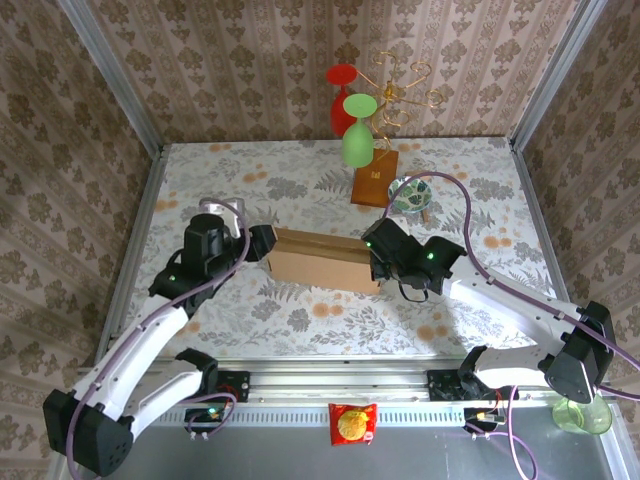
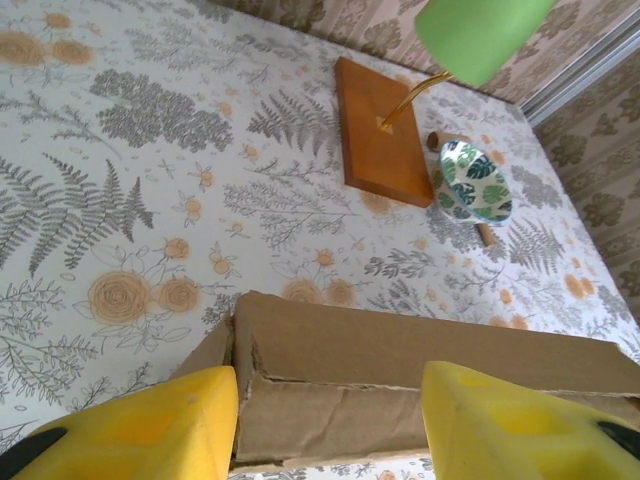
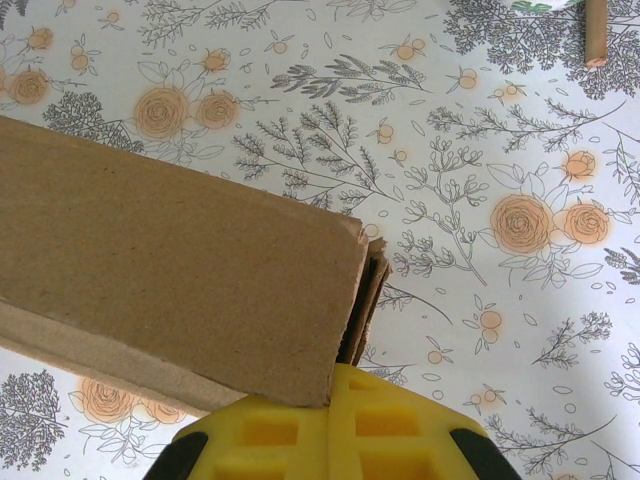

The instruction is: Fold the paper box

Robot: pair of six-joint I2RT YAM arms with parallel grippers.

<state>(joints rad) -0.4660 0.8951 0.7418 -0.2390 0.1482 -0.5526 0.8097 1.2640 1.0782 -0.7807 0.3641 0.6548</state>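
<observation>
The paper box [image 1: 320, 262] is held up above the flowered bench [image 1: 250, 180] just on the robot's side of the wire glass stand [image 1: 375, 185], already brought up from a flat sheet into a long, shallow shape. The left gripper [image 1: 262, 243] is at the end farther from the stand. Its yellow fingers [image 2: 150, 430] stand apart on either side of that end, and it is unclear whether they press on it. The right gripper [image 1: 372, 250] meets the end nearer the stand, its fingers [image 3: 280, 440] closed together against the corner and pinching the cardboard. Most of the folding appears done. Both ends still look loose, with creased layers gaping at each, so tucking and squaring them seems to be what is left.
</observation>
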